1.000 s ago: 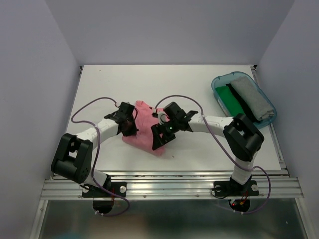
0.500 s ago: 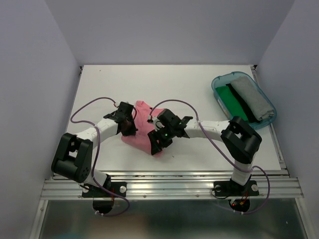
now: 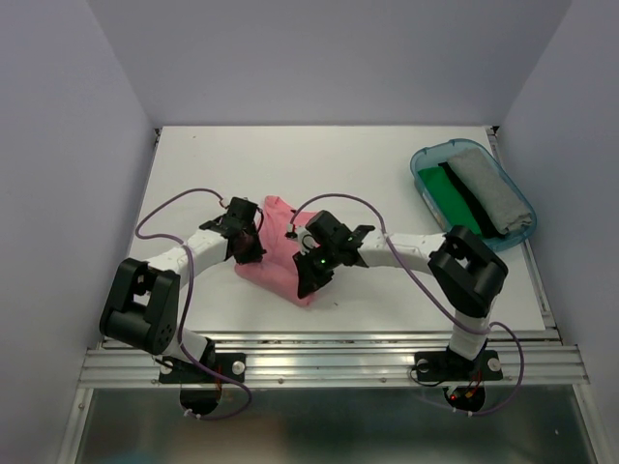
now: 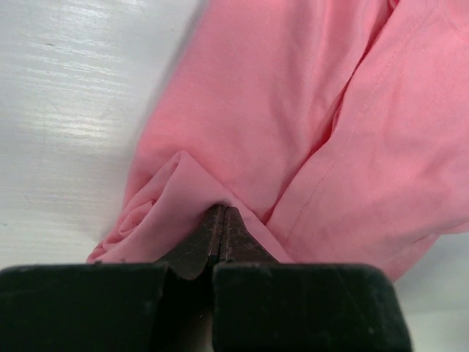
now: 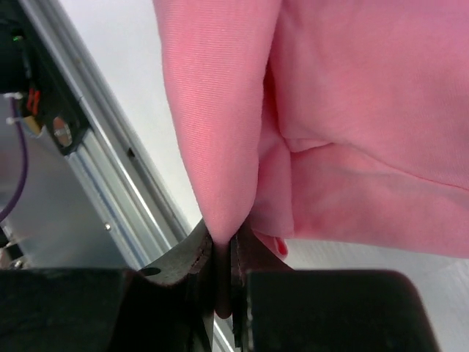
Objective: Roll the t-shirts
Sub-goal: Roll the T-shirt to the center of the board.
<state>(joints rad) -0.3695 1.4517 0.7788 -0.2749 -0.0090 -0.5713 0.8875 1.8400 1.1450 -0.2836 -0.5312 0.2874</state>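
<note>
The pink t-shirt lay bunched at centre frame, long axis slanting toward lower right, with the left gripper clamped on its left fold and the right gripper pinching its lower end.

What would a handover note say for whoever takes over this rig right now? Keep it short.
Left gripper: shut on a fold of the pink t-shirt, at its left side.
Right gripper: shut on the same shirt's near right edge.
Pink t-shirt: bunched on the table between the arms.
Done: green cloth and grey cloth lie side by side in the teal tub, far right.
Left: the pink t-shirt is not yet a neat roll.
</note>
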